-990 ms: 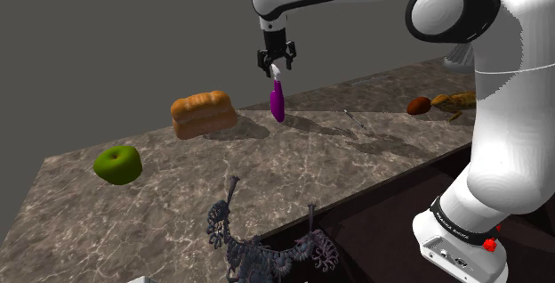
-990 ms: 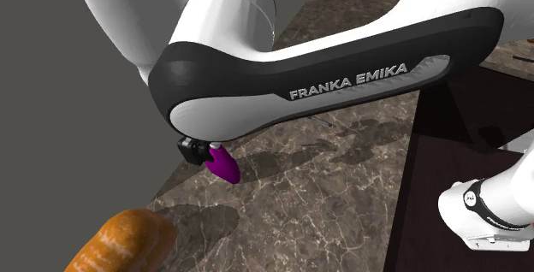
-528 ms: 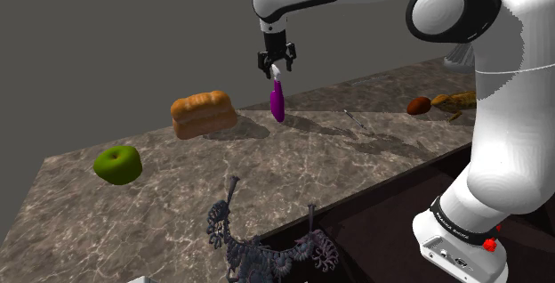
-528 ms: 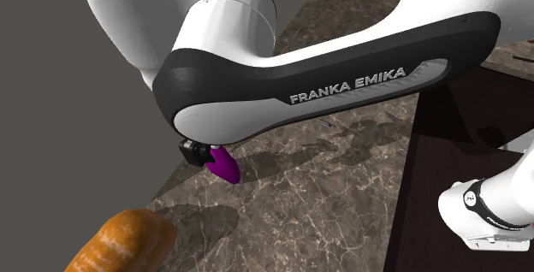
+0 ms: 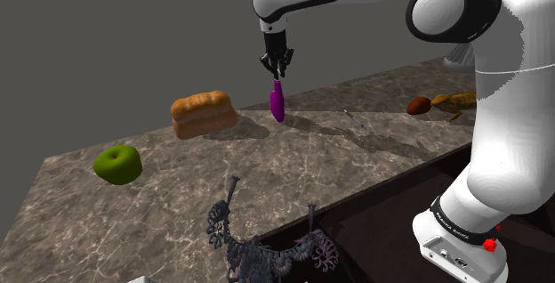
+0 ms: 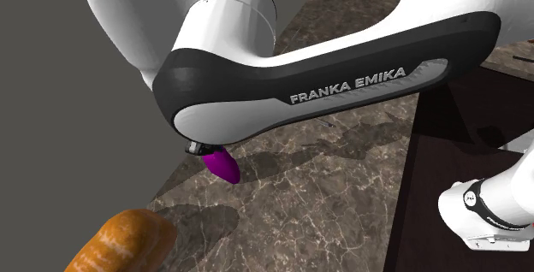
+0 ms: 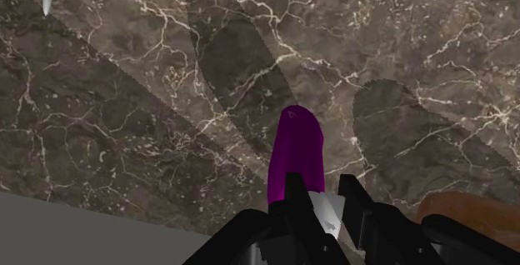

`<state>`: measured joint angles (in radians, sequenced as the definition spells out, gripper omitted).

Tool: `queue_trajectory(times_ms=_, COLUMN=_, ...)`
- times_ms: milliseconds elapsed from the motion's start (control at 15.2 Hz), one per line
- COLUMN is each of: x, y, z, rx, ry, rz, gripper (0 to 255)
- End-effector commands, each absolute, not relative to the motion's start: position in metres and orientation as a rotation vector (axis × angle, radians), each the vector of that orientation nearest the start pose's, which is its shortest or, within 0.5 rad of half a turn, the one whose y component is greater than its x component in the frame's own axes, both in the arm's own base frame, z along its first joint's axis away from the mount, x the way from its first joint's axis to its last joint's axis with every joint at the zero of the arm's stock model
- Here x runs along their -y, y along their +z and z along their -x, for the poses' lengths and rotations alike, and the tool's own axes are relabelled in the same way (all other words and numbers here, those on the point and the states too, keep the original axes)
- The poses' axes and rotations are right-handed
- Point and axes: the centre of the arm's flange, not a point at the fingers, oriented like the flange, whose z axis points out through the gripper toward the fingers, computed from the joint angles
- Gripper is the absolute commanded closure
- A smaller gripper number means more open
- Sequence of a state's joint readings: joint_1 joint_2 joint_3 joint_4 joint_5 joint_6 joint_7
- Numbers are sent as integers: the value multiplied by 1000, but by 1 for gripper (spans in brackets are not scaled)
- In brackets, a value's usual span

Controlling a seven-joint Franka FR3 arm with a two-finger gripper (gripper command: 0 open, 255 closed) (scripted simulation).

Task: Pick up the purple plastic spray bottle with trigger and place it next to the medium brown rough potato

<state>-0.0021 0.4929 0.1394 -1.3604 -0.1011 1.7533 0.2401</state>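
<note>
The purple spray bottle (image 5: 277, 101) stands upright on the dark marbled counter (image 5: 267, 161), near its far edge. My black gripper (image 5: 277, 66) hangs straight above it, shut on the bottle's white trigger head (image 7: 327, 209). In the wrist view the fingers (image 7: 293, 192) clasp that head, and the purple body (image 7: 296, 151) points away toward the counter. From the second exterior view the bottle (image 6: 223, 165) pokes out below the arm's forearm. The brown potato (image 5: 419, 106) lies far off toward the shoulder view's right, by the counter's back edge.
A loaf of bread (image 5: 204, 114) sits just left of the bottle in the shoulder view, with a green apple (image 5: 117, 164) further left. A thin pen-like stick (image 5: 356, 121) lies between bottle and potato. A yellowish item (image 5: 458, 101) is beside the potato. A dark wiry object (image 5: 267, 246) stands at the front edge.
The fingers, spread apart around the bottle's top in the earlier frames, have closed on its white trigger head. The arm and bottle stay in place.
</note>
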Motion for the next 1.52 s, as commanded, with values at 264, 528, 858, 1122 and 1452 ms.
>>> queue_trajectory(times_ms=264, x=-68, y=442, z=-687, rx=-148, ry=140, rz=3184, gripper=255)
queue_trajectory(times_ms=528, x=-68, y=463, z=-687, rx=-148, ry=140, rz=3184, gripper=255)
queue_trajectory(times_ms=858, x=-68, y=490, z=-687, rx=-148, ry=140, rz=3184, gripper=255)
queue_trajectory(times_ms=1122, x=-68, y=511, z=-687, rx=-148, ry=140, rz=3184, gripper=255)
queue_trajectory(times_ms=1452, x=-68, y=537, z=-687, rx=-148, ry=140, rz=3184, gripper=255)
